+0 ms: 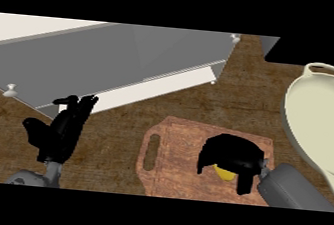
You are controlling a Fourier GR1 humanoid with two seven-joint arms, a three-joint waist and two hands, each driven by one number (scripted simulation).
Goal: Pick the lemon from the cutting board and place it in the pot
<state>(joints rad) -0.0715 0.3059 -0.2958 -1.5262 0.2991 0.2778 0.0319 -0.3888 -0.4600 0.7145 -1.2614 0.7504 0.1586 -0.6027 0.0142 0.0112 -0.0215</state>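
One lemon (226, 173) sits under our right hand (231, 155), fingers curled round it on the board (177, 150). We should lift straight before swinging to the pot (305, 96). Left hand (61, 128) rests open.

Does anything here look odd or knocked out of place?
Nothing stands out. The cutting board lies flat on the counter, and the right hand curls over the lemon on it. The cream pot sits upright to the right, nothing visible inside. The left hand rests open at left.
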